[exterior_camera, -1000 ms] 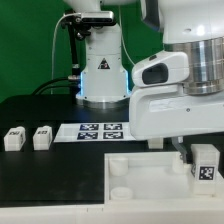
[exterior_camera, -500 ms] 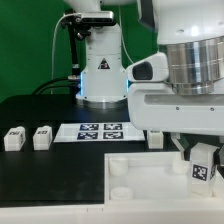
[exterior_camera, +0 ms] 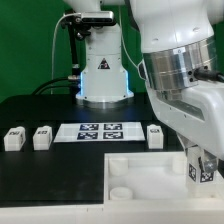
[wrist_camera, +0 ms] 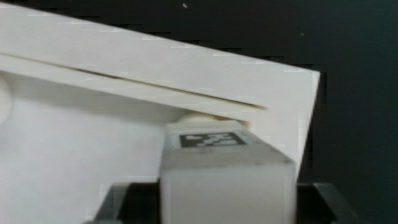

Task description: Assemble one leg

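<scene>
Leg in gripper; tilted

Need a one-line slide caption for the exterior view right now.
Claw holds a tagged leg over the white panel's corner; three spare legs wait beside the marker board.

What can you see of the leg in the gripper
The leg is a small white block, plastic by the look, with black-and-white square tags on at least two faces. It is tilted, held in the gripper over the corner of the white panel at the exterior view's right. The wrist view shows a tagged face close to the panel's edge; contact is unclear.
</scene>
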`<state>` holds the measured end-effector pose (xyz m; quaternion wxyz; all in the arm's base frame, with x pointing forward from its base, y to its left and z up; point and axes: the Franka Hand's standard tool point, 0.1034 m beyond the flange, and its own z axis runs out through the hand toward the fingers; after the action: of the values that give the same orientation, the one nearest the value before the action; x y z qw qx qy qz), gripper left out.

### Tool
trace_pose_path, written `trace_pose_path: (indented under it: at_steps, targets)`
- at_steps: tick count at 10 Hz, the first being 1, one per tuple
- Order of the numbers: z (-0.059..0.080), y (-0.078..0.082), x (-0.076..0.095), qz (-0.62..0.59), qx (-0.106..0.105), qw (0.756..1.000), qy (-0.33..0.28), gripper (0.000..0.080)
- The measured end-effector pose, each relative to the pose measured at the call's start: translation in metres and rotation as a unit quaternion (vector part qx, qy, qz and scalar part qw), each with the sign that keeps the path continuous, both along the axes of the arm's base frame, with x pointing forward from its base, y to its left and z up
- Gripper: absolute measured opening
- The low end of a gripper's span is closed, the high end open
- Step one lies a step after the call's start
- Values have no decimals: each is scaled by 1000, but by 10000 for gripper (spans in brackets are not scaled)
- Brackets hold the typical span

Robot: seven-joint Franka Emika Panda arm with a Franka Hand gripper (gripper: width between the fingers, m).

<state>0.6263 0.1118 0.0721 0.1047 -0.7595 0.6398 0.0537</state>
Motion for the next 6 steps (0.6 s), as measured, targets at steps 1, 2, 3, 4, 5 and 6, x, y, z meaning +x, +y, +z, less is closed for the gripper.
trace_pose_path:
  at_steps: [1,2,3,4,5,6]
  targets:
    - [0,0,0,15,-1,1000,-3,305]
    - [-1,1,-1,38,-3,999,-8,305]
    - [-4,6,-5,65,-4,998,-9,532]
    - [-5,7,-6,148,-13,989,-26,532]
    - [-6,8,-7,235,-26,971,-43,628]
    - [-6,7,-7,282,-28,958,-54,644]
